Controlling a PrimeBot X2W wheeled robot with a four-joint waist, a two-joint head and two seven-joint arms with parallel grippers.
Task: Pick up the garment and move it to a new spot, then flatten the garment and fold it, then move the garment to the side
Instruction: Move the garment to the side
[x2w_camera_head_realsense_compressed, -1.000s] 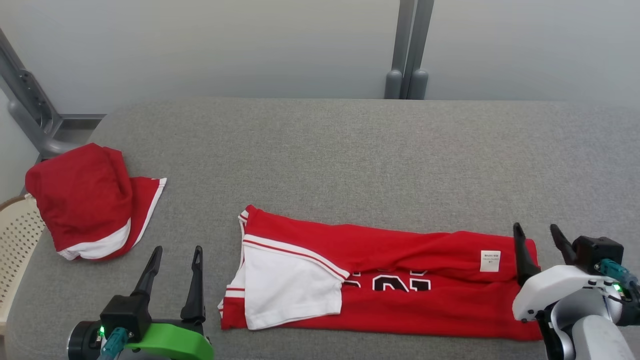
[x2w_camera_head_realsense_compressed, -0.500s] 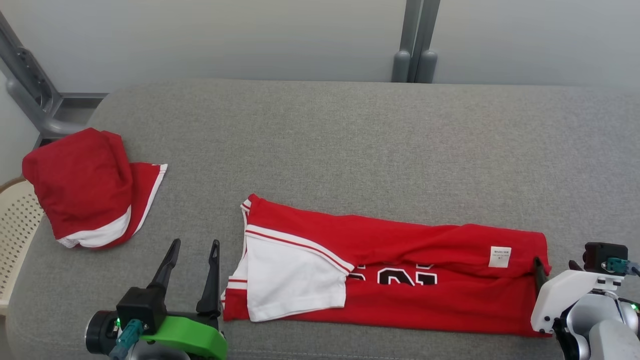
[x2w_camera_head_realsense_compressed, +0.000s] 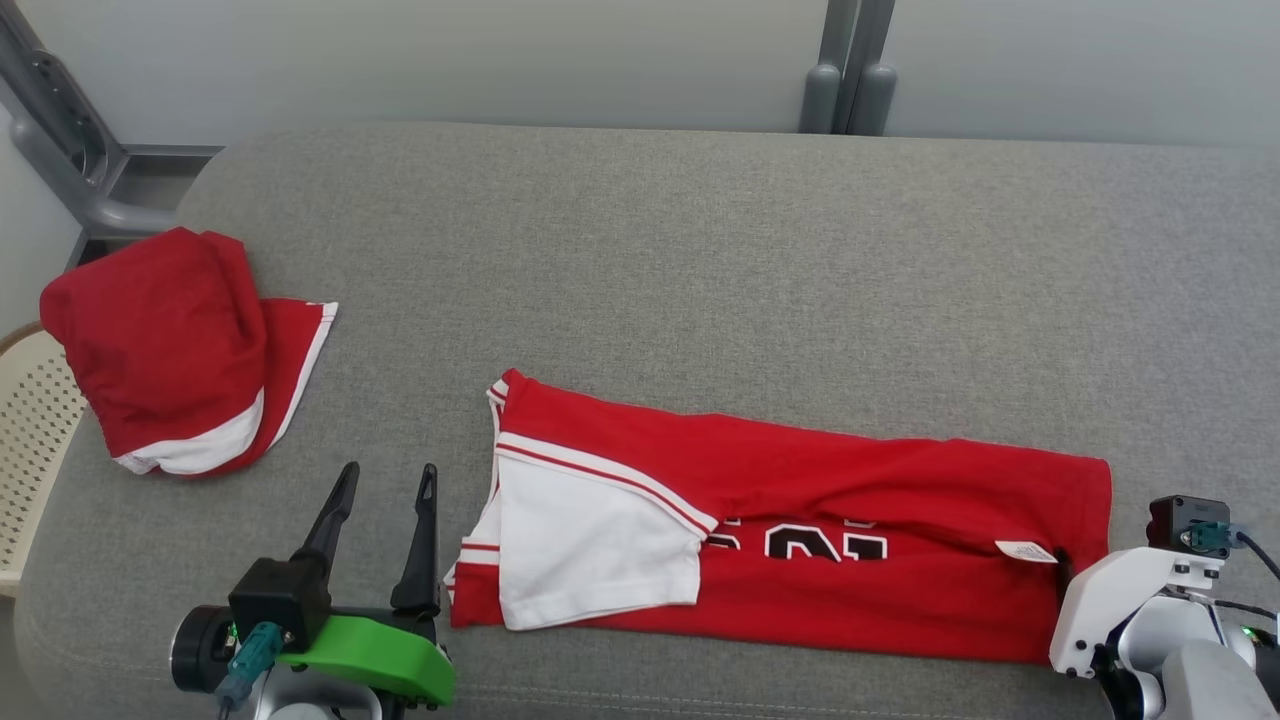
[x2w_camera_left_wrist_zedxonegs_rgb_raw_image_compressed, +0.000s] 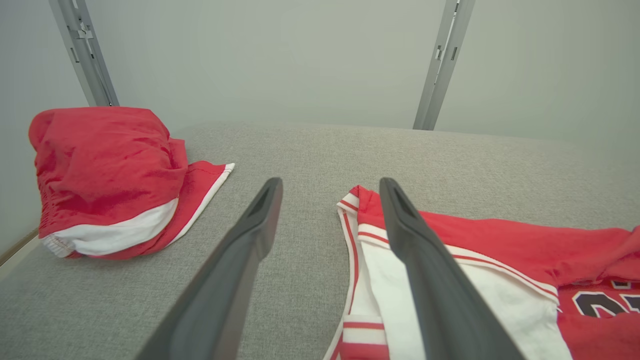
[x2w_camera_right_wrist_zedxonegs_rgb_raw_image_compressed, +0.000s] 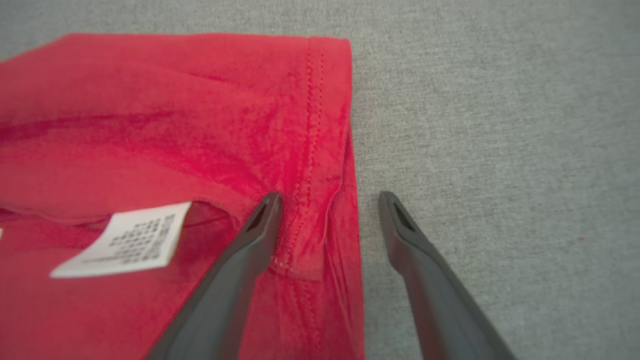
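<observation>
A red jersey with a white sleeve and black numbers lies folded lengthwise on the grey cushion. My left gripper stands open just left of the jersey's sleeve end, its right finger over the white-striped edge in the left wrist view. My right gripper is open and tipped down at the jersey's right hem. One finger rests on the red cloth near the white label, the other over bare cushion. The hem's edge lies between them.
A second red garment with white trim is bunched at the cushion's far left. A cream perforated basket stands beyond the left edge. Grey metal posts rise behind the cushion against the pale wall.
The camera has tilted, shifting the whole picture. My right gripper has dipped from upright down onto the jersey's right hem, and the label now lies foreshortened. My left gripper edged nearer the sleeve end.
</observation>
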